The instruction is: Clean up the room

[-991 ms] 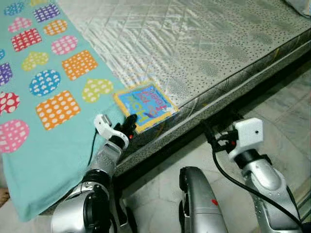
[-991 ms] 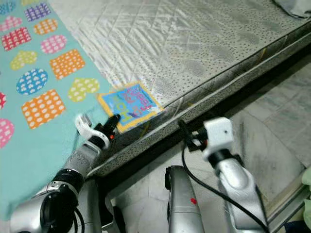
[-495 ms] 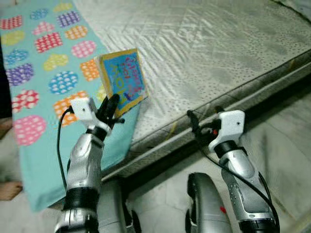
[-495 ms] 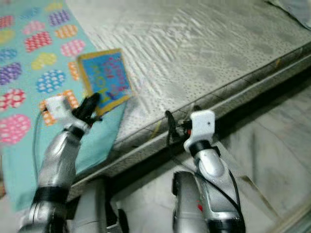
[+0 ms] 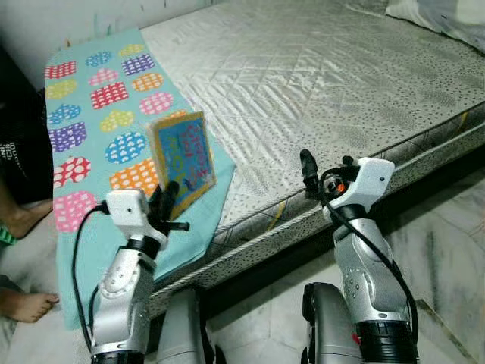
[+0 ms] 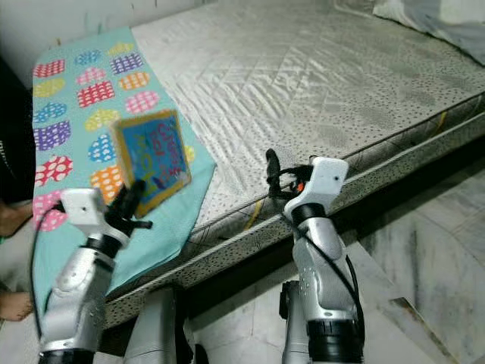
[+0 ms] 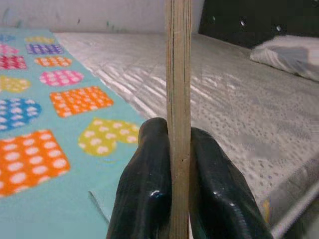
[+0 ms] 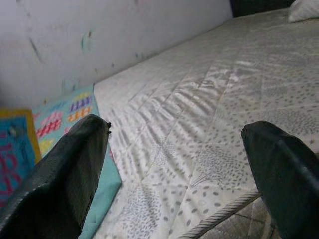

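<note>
A thin picture book [image 5: 183,159] with a blue cover and yellow border stands upright in the air, above the turquoise blanket's front edge. My left gripper [image 5: 168,199] is shut on its lower edge. In the left wrist view the book's edge [image 7: 178,114] sits pinched between the two black fingers [image 7: 144,189]. My right gripper [image 5: 326,168] is raised beside the mattress's front edge, open and holding nothing; its fingers [image 8: 65,169] stand wide apart in the right wrist view.
The turquoise blanket [image 5: 98,114] with coloured dotted patches drapes over the grey quilted mattress [image 5: 318,76]. A pillow [image 5: 443,15] lies at the far right. A person's bare feet [image 5: 26,303] are on the floor at the left. Marble floor [image 5: 447,250] lies to the right.
My left gripper has lifted the book off the mattress edge and stood it upright. The camera has pulled back and risen, so more of the bed shows. My right arm has risen too.
</note>
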`<state>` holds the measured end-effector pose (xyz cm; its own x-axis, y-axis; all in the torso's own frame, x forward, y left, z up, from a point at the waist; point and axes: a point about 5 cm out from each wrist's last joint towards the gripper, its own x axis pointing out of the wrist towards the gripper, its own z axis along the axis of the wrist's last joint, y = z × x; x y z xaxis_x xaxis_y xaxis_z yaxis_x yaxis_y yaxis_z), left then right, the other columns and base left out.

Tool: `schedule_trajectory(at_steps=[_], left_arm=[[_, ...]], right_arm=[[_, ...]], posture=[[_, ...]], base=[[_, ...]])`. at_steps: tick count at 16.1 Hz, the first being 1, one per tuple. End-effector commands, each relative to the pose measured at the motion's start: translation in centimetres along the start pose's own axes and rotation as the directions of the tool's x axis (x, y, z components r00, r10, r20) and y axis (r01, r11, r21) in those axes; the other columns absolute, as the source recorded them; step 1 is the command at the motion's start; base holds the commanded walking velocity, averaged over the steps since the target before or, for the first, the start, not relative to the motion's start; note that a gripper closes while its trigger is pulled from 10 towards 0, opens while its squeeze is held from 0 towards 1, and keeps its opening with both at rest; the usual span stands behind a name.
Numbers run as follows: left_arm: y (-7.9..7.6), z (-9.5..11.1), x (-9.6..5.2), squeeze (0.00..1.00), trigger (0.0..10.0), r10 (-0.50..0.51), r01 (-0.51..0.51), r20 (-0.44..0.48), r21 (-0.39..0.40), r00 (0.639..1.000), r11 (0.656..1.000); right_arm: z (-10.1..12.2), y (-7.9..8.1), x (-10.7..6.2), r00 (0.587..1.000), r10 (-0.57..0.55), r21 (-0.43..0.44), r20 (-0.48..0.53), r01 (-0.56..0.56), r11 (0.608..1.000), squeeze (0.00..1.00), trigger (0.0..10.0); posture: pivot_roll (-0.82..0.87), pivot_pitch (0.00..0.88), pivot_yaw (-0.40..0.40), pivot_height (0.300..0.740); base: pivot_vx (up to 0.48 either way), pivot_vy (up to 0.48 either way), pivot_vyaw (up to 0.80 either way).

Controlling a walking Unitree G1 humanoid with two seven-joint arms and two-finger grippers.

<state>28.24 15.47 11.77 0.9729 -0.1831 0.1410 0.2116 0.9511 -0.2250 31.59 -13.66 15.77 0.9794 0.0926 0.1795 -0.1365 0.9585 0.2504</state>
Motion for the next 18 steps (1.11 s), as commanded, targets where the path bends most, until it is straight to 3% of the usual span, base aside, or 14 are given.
schedule_trajectory(at_steps=[1,2,3,4,12,14,18], left_arm=[[-0.2,1.1,-0.1,0.0,4.0,0.0,-0.002,0.033,0.044,0.999,0.999],[-0.4,1.1,-0.1,0.0,7.1,0.002,-0.003,0.032,0.041,0.999,0.999],[-0.6,1.1,-0.1,0.0,9.1,0.002,-0.003,0.031,0.04,1.0,0.999],[-0.7,1.1,-0.1,0.0,10.0,0.001,-0.002,0.03,0.041,1.0,0.999],[-1.1,1.7,0.8,0.0,10.0,-0.004,0.001,0.027,0.082,1.0,0.997],[-1.7,2.1,1.5,0.0,10.0,-0.018,0.012,0.038,0.155,0.999,0.988],[-1.4,1.9,1.7,0.0,10.0,0.001,-0.007,0.031,0.18,1.0,0.984]], right_arm=[[0.5,0.5,0.5,0.999,0.032,0.016,0.025,-0.032,0.999,0.0,10.0],[0.6,0.5,0.5,0.999,0.035,0.02,0.028,-0.036,0.999,0.0,10.0],[0.6,0.4,0.6,0.999,0.032,0.023,0.028,-0.033,0.999,0.0,10.0],[0.6,0.3,0.6,0.999,0.03,0.025,0.028,-0.031,0.999,0.0,10.0],[0.2,-0.1,0.5,1.0,0.021,0.018,0.016,-0.022,1.0,0.0,10.0],[-0.1,-0.4,0.2,1.0,0.014,0.006,0.006,-0.014,1.0,0.0,10.0],[-0.2,-0.7,0.1,1.0,0.001,0.002,0.007,-0.001,1.0,0.0,10.0]], posture=[[-0.08,0.049,0.146,0.582],[-0.08,0.048,0.145,0.592],[-0.08,0.049,0.147,0.602],[-0.08,0.048,0.147,0.612],[-0.09,0.043,0.148,0.717],[-0.09,0.043,0.148,0.74],[-0.09,0.035,0.15,0.74]], base=[[0.0,0.0,0.0],[0.0,0.0,0.0],[0.0,0.0,0.0],[0.0,0.0,0.0],[0.0,0.0,0.0],[0.0,0.0,0.0],[0.0,0.0,0.0]])
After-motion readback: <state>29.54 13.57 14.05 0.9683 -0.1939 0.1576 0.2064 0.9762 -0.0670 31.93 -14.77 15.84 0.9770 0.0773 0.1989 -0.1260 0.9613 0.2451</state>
